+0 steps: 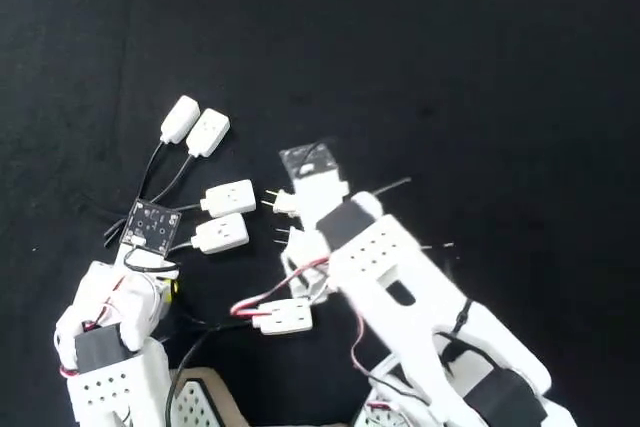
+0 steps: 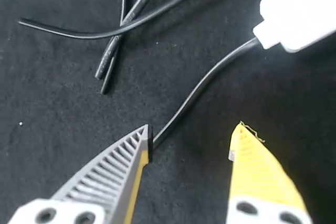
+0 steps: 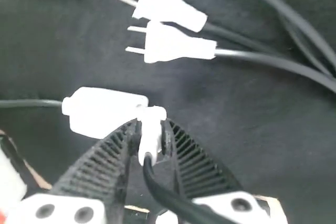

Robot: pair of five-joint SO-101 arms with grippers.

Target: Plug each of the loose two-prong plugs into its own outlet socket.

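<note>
1. Sockets [image 1: 229, 198], white plastic: five on black cloth [image 1: 450, 77].
2. White two-prong plugs [image 3: 176, 45]: two lying loose.
3. Right gripper [image 3: 151, 125] clamps third plug [image 3: 152, 114], touching a socket [image 3: 105, 111].
4. Left gripper [image 2: 193, 127] spread wide over black cable [image 2: 210, 77].

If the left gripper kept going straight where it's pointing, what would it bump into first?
Probably the thin black cable slanting across the gap ahead of the open left gripper, leading to the white outlet socket. How high it hovers is unclear.
</note>
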